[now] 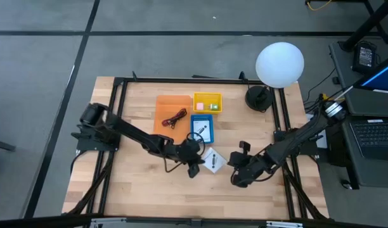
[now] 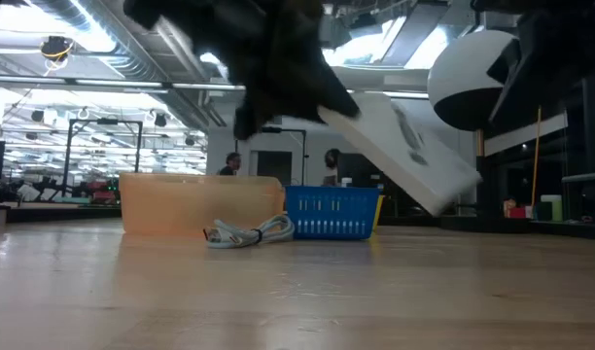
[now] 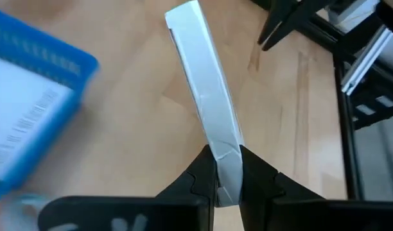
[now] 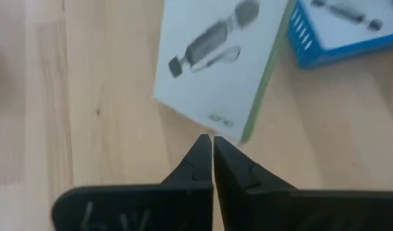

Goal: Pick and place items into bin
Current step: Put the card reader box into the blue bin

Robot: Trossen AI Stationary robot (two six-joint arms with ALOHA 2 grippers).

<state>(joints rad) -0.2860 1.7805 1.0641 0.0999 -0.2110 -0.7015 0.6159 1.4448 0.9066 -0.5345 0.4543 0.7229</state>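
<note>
At the middle of the pale wooden slatted worktop (image 1: 137, 196), slightly toward five o'clock, the left end effector (image 1: 195, 170) is clamped on a flat white card box printed with a dark grey gadget (image 1: 213, 159). The left wrist view shows the box (image 3: 206, 109) edge-on, its near end pinched between the two dark fingers (image 3: 200, 179). From table height the box (image 2: 400, 146) hangs tilted, clear of the worktop surface.

At twelve o'clock from the held box sits a small blue slotted plastic bin (image 1: 202, 128), and inside it lies a second white card with black marks (image 1: 201, 130); the same bin shows in the low view (image 2: 332, 214). Beyond that, still at twelve o'clock, is a small yellow plastic bin (image 1: 207, 102) holding tiny pink and green pieces (image 1: 206, 106). At nine o'clock from the blue bin lies a translucent orange plastic tray (image 1: 165, 117) with a thin red cable and a thin black cable coiled together (image 1: 176, 118) in it.

The right end effector (image 1: 237, 180) waits at three o'clock from the held box, just beside it, fingers pressed together on nothing. Its wrist view looks past the closed tips onto the box face (image 4: 216, 64).

A white globe lamp on a black base (image 1: 279, 64) stands at the worktop's two o'clock corner.
</note>
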